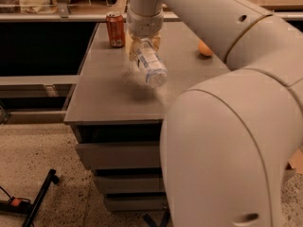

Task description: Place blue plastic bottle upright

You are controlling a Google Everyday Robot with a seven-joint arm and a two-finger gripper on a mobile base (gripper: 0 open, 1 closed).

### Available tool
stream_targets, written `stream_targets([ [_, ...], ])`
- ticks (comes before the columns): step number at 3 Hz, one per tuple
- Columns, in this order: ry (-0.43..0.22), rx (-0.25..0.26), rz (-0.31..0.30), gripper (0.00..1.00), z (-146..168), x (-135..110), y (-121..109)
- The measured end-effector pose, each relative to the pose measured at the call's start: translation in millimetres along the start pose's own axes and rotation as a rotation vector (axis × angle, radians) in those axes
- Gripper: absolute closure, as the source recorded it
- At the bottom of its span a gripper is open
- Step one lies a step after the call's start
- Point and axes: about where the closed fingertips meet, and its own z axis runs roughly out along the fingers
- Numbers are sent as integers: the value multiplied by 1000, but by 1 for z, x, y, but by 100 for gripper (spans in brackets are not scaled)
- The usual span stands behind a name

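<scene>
The blue plastic bottle (pixel 150 64) is clear with a pale blue-white label. It hangs tilted above the grey table top (pixel 109 98), its far end in my gripper (pixel 142 45) and its near end pointing down toward the camera. The gripper is shut on the bottle and holds it clear of the surface, above the table's middle. My big white arm fills the right side of the view and hides the table's right part.
A red soda can (pixel 115 30) stands upright at the table's back left, just left of the gripper. An orange ball (pixel 204 48) lies at the back right beside my arm. Drawers (pixel 118 155) sit below the table top. A black tool (pixel 33 203) lies on the floor.
</scene>
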Motion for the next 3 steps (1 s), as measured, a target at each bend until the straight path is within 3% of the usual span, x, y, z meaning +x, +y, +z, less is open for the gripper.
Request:
stream_targets([
  [1,-13,-2,-11,100,-5,-1,1],
  [2,-68,-7,-24,100,-5,-4,-4],
  [3,-201,-4,-80,100,-12,-6,-14],
])
